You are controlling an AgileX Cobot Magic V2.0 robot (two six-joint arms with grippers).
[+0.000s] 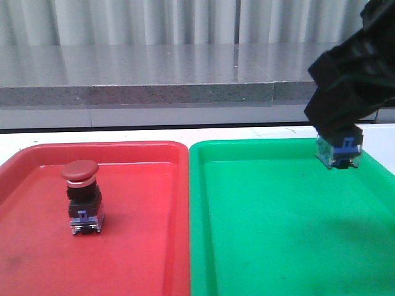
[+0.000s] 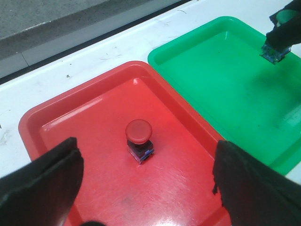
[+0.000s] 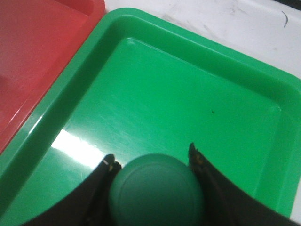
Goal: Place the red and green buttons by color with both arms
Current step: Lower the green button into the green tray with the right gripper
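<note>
The red button [image 1: 81, 196] stands upright on the floor of the red tray [image 1: 142, 246], left of its middle. In the left wrist view my left gripper [image 2: 146, 188] hangs open above that tray, and the red button [image 2: 139, 138] stands free just beyond the wide gap between its fingers [image 2: 42, 183]. My right gripper [image 1: 336, 132] is shut on the green button [image 1: 338, 152], whose blue-grey base hangs high above the floor of the green tray [image 1: 278, 234]. Seen from the right wrist, the green cap [image 3: 157, 193] fills the space between the right gripper's [image 3: 151, 157] fingers.
The two trays lie side by side with rims touching on a white table [image 1: 247, 132]. A grey ledge [image 1: 154, 92] runs behind the table. The green tray's floor [image 3: 164, 103] holds nothing, and a strip of the red tray [image 3: 37, 52] lies beside it.
</note>
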